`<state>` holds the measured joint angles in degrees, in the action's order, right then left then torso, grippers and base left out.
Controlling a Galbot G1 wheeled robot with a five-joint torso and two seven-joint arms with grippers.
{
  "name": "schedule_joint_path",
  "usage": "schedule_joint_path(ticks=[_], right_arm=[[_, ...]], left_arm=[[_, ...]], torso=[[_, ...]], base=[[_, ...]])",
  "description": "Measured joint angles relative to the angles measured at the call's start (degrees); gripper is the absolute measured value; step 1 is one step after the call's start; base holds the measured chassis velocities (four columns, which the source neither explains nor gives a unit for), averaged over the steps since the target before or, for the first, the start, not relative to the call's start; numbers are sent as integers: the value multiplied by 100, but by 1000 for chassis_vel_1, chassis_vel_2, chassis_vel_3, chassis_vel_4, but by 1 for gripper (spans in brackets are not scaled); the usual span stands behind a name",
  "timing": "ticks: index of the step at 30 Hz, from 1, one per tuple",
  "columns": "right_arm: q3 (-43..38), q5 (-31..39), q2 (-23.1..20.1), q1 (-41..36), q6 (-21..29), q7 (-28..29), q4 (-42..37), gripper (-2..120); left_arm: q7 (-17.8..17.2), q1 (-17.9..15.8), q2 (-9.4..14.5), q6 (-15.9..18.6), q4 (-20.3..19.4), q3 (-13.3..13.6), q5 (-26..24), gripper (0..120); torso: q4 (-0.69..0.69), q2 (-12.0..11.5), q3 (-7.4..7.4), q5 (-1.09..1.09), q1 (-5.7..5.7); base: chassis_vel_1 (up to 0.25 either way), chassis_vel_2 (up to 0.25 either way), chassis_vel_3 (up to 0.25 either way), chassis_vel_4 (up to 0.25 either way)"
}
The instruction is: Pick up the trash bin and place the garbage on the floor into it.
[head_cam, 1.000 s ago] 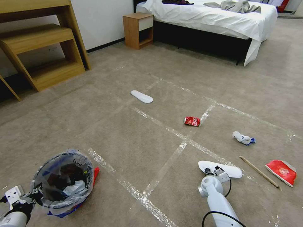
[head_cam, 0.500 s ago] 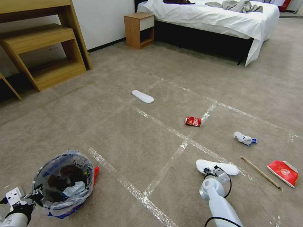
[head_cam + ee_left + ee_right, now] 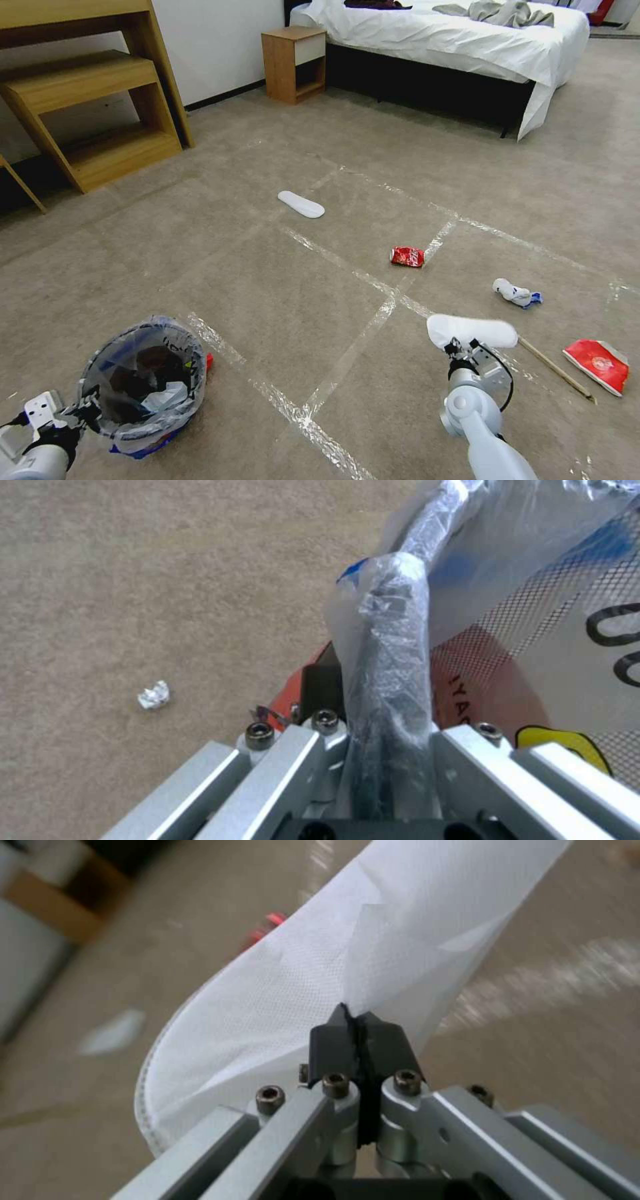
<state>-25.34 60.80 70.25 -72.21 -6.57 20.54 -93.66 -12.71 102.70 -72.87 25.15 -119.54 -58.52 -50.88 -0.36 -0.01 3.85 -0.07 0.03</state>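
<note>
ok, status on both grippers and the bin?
Left gripper shut on trash bin rim. Right gripper shut on white insole, lifted. Nothing blocking between them.

A wooden nightstand (image 3: 293, 63) stands beside a white-sheeted bed (image 3: 460, 40); wooden shelving (image 3: 87, 100) lines the wall.

Trash bin (image 3: 143, 383) red w/ clear liner, blue edging, black print; insoles (image 3: 472, 331) white; crushed can (image 3: 407, 257) red/white; wrapper (image 3: 595, 365) red; carpet (image 3: 267, 293) beige-brown w/ shiny tape lines (image 3: 347, 363); stick (image 3: 555, 369) tan wood
</note>
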Motion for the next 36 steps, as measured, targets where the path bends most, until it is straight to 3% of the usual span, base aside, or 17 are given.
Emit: schedule_joint_path(ticks=[6, 11, 17, 20, 24, 27, 36], right_arm=[[420, 217, -1258, 1, -307, -488, -1403, 0], [777, 236, -1757, 247, -319, -576, -2158, 0], [1126, 192, -2040, 413, -405, -853, -2576, 0], [1600, 153, -2345, 725, -713, -1405, -2656, 0], [1894, 143, -2520, 932, -855, -1637, -2732, 0], [2812, 130, -2861, 1701, -972, -1927, -3028, 0], [3679, 299, -2900, 2791, -916, -1979, -3132, 0]], left_arm=[[-87, 6, 85, 210, -180, 20, -178, 1], [-146, -56, 145, 286, -213, 31, -249, 1], [-257, -61, 276, 402, -243, 0, -499, 1], [-410, -73, 482, 539, -317, -15, -754, 1], [-483, -96, 553, 607, -366, -15, -875, 1], [-595, -102, 670, 758, -541, -42, -1166, 1], [-701, -81, 737, 880, -811, -212, -1484, 1]], torso=[[0, 1, 0, 0, 0], [1, 1, 0, 0, 0], [0, 1, 0, -1, 0], [0, 0, 0, -1, 0], [0, 0, 0, 0, 0], [0, 1, 0, -2, 0], [1, 1, 0, -1, 0]], base=[[0, 0, 0, 0], [0, 0, 0, 0], [0, 0, 0, 0], [0, 0, 0, 0], [0, 0, 0, 0], [0, 0, 0, 0], [0, 0, 0, 0]])
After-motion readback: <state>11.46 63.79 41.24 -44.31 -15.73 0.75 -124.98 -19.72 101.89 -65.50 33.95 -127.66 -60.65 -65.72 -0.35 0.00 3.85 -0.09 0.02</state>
